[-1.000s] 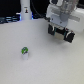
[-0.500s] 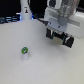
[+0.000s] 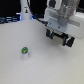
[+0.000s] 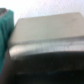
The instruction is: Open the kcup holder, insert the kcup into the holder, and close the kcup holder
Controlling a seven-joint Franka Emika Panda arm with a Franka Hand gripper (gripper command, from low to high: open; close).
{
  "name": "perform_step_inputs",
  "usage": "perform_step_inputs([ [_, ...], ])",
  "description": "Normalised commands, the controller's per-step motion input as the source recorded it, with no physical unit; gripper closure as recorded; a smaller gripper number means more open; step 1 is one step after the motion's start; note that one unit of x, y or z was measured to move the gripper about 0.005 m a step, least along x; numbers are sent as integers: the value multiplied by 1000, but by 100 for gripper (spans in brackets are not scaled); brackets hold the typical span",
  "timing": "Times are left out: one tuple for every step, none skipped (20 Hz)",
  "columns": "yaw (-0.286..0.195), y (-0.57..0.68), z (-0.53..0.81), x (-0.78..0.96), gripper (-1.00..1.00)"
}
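The kcup (image 3: 24, 51), a tiny white pod with a green and dark top, stands upright on the white table (image 3: 35, 67) at the exterior view's lower left. My gripper (image 3: 59, 38) hangs at the upper right, well away from the kcup, its two dark fingers (image 3: 49, 34) apart with nothing between them. In the wrist view a blurred boxy unit with a grey top and a dark front, the kcup holder (image 4: 47, 37), fills most of the picture right below the gripper. In the exterior view the holder can't be seen.
A tall white bottle-like object (image 3: 25, 7) stands at the back, on the exterior view's left. A dark band runs along the table's far edge (image 3: 10, 20). A teal-green patch (image 4: 5, 27) shows beside the holder in the wrist view.
The gripper has come lower and slightly toward the exterior view's left. The kcup has not moved.
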Motion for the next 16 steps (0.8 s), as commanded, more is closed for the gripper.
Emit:
perform_step_inputs([
  [-182,-471,349,-37,-100],
  [-196,-406,383,-111,-100],
  [-206,-397,326,-143,-100],
  [-213,-440,371,-180,-100],
  [-217,-466,334,-220,-100],
  [-229,-460,277,-251,-100],
  [-236,-454,251,-237,-100],
  [-244,-437,220,-240,-100],
  [-241,-460,169,-229,-100],
  [-236,-469,134,-246,-100],
  [-236,-457,151,-266,-100],
  [-236,-469,123,-260,-100],
  [-236,-477,100,-249,-100],
  [-236,-483,86,-246,-100],
  [-237,-491,69,-231,-100],
  [-240,-497,40,-223,-100],
])
